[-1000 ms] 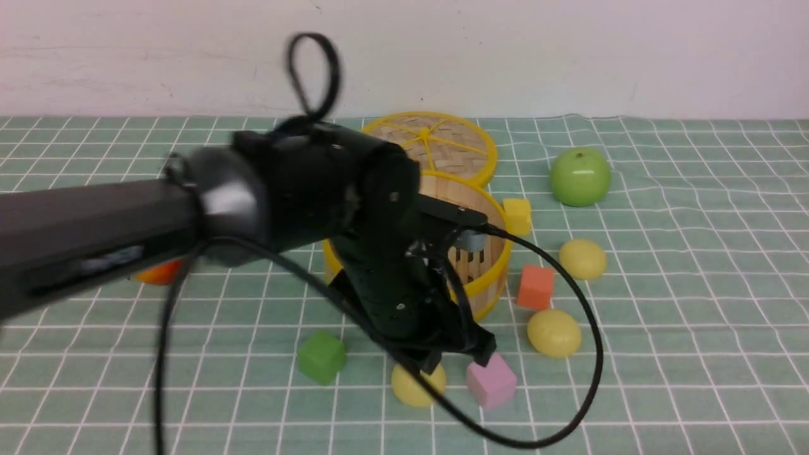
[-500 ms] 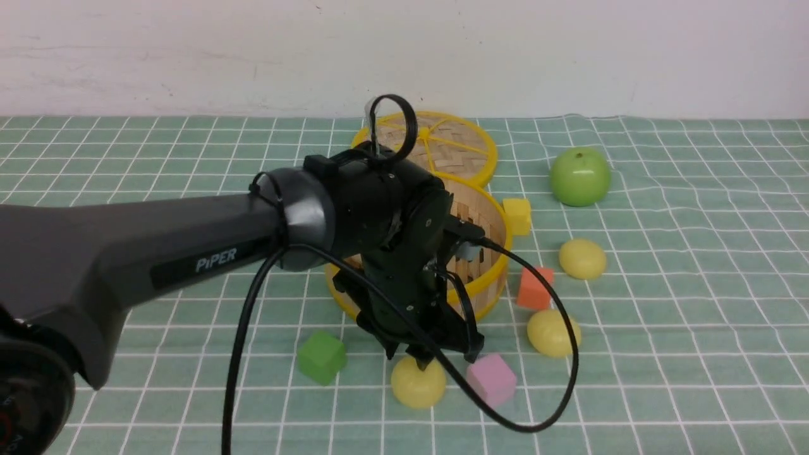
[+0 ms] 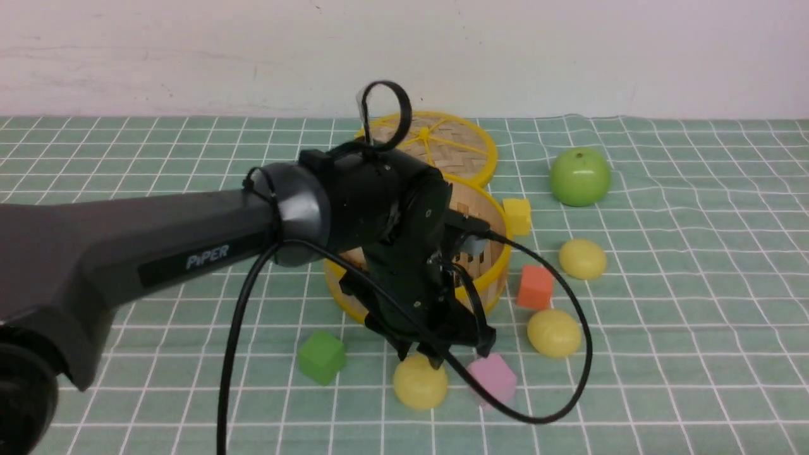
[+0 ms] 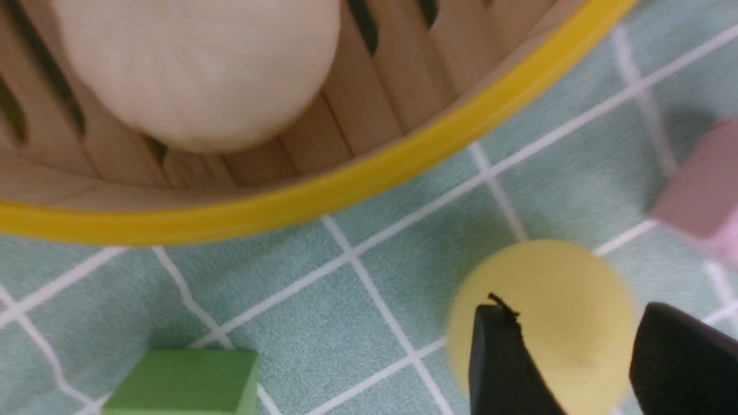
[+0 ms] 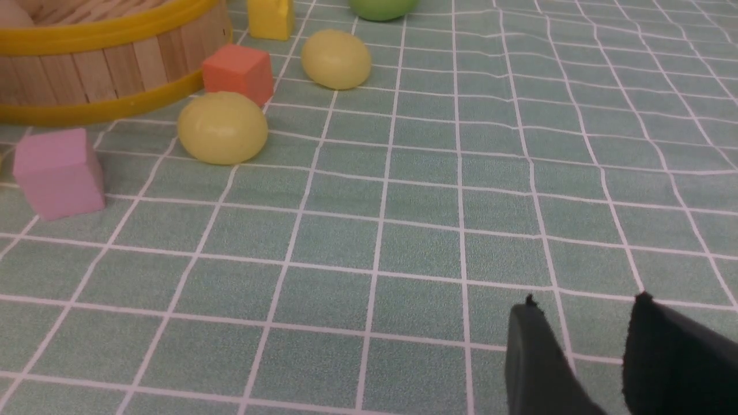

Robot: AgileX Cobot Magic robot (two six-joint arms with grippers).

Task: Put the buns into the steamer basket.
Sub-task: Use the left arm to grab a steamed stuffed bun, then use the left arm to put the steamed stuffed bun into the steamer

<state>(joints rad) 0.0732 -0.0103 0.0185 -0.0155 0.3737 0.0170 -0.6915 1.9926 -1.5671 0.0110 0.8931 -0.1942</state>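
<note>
The left gripper point(image 3: 460, 355) has swung in and settled, jaws wide, over the near yellow bun point(image 3: 419, 382) lying on the tabletop point(image 3: 695, 316) just short of the basket point(image 3: 486, 212), so closing and lifting looks next.

one off-white bun point(image 4: 190, 63) lies inside the upright steamer basket point(image 5: 104, 69), three pale yellow buns point(image 3: 553, 333) sit outside it.

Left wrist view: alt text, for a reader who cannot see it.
The left end effector, open, is poised over a pale yellow bun on the green checked cloth, just outside the steamer basket. An off-white bun lies inside it; a green cube and a pink cube sit nearby.
</note>
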